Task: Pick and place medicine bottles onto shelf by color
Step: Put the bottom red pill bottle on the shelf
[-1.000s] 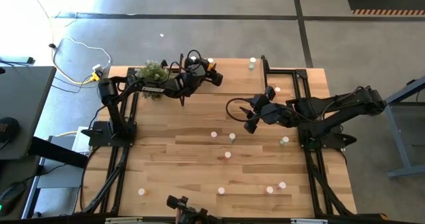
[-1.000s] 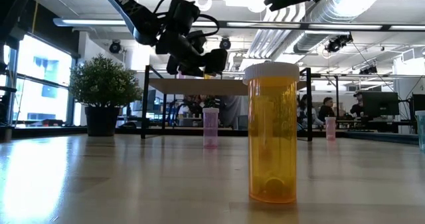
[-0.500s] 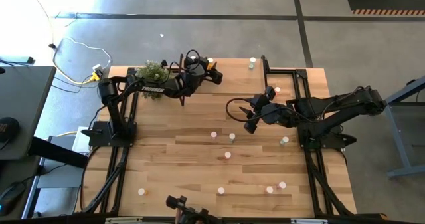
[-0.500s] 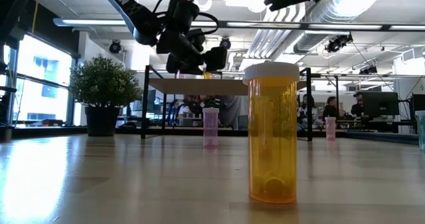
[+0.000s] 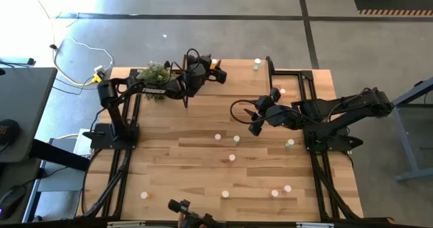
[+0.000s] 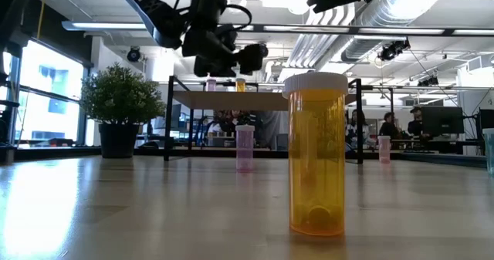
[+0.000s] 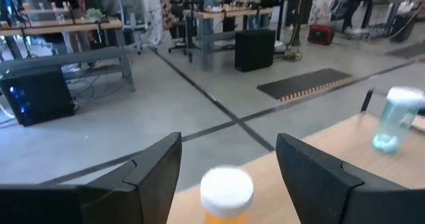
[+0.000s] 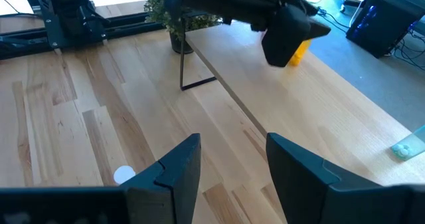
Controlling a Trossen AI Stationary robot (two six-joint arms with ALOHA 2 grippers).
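Where shelved, orange bottle upright.

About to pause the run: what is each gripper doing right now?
Left gripper: open above the orange bottle on the shelf, holding nothing.
Right gripper: open over the table, empty.

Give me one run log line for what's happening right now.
left claw: open above orange bottle on shelf | right claw: waiting mid-table, empty
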